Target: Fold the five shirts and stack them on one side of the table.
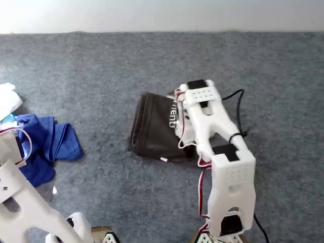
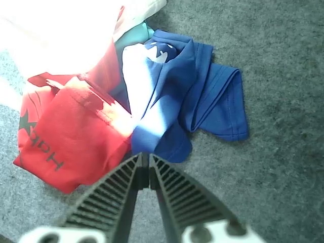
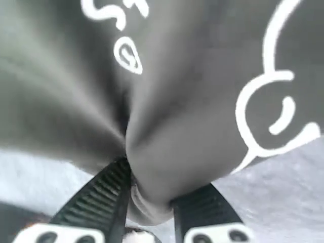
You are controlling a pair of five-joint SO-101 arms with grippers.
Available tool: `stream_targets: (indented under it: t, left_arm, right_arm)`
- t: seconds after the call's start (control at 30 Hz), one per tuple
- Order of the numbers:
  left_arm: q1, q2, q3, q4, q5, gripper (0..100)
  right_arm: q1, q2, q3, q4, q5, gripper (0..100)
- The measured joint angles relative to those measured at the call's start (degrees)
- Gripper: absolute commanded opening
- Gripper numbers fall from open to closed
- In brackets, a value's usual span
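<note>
step: folding dark brown printed shirt [image 1: 154, 129], frame centre | right claw [image 3: 152, 185] pinching its fabric | left claw [image 2: 147, 164] closed, empty | next: guess lay fold over flat

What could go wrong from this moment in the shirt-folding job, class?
1. The right end effector pinches a bunched wad of the dark shirt, perhaps several layers; pulling may drag the whole shirt and spoil its fold.
2. The blue shirt and red shirt overlap in a heap; lifting one may drag the other.
</note>
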Motion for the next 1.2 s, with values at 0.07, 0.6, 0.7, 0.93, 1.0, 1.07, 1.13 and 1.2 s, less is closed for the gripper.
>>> stream_targets:
  t: [0.07,0.6,0.7,0.93,1.0,1.07,1.13,1.2]
  left_arm:
    - [0.0,0.0,0.0,0.0,0.0,1]
    - [0.0,0.0,0.0,0.0,0.0,1]
    - [0.0,0.0,0.0,0.0,0.0,1]
    - [0.0,0.0,0.2,0.0,0.0,1]
    - [0.0,0.0,0.3,0.0,0.0,1]
    - [0.0,0.0,0.3,0.0,0.0,1]
    - [0.0,0.0,0.3,0.0,0.0,1]
    - [0.0,0.0,1.0,0.0,0.0,1]
  right_arm:
    - [2.4,-2.3,0.0,0.7,5.2,1.1]
    - [20.9,-4.5,-1.7,-29.4,59.2,1.0]
    - [20.0,-4.5,-1.7,-37.5,59.9,1.0]
    - [17.8,-4.1,-1.7,-40.7,60.1,10.6]
    - [17.8,-4.1,-1.8,-40.7,58.5,17.2]
    - [17.8,-4.1,-2.5,-40.7,53.5,22.1]
    - [17.8,-4.7,-3.3,-40.7,46.4,23.5]
    - [17.8,-5.8,-3.6,-40.4,39.4,23.5]
